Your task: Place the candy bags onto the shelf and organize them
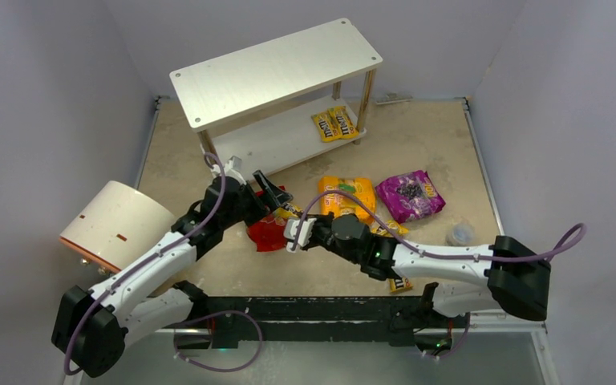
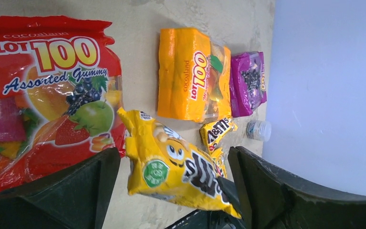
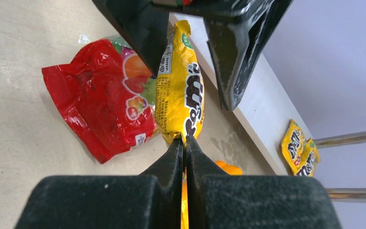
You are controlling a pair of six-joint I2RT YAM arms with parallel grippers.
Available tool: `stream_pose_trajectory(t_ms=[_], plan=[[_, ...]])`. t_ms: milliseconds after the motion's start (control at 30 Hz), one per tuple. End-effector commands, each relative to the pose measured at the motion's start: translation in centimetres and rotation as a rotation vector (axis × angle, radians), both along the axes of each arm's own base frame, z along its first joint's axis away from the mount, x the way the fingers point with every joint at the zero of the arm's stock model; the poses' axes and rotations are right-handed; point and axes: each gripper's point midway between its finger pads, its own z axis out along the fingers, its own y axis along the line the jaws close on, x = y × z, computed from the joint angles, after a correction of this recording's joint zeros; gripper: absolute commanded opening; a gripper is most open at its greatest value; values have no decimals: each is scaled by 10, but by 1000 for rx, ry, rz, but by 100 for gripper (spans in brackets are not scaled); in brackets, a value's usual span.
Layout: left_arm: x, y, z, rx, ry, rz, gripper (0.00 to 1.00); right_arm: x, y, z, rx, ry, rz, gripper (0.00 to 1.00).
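Right claw [image 3: 185,140] is pinched shut on the tail of a yellow M&M's packet [image 3: 178,90], lifted above the desk [image 1: 417,144] at mid-frame. Left claw [image 2: 171,164] gapes wide around it. Two more packets [image 1: 333,124] lie on the shelf's [image 1: 273,68] lower board, upper right.

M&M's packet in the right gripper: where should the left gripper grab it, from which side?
The free end of the M&M's packet, opposite the seam the right gripper pinches, from the left. The left gripper stands open astride it, so closing there likely suffices.
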Motion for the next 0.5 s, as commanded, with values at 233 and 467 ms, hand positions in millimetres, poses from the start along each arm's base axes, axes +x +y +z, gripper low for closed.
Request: stream_pose_trajectory(t_ms=[233, 467], plan=[[9, -5, 14, -56, -18, 21, 51, -22, 27, 29, 65, -86, 118, 5], [9, -2, 17, -54, -33, 27, 19, -40, 32, 18, 50, -46, 201, 17]])
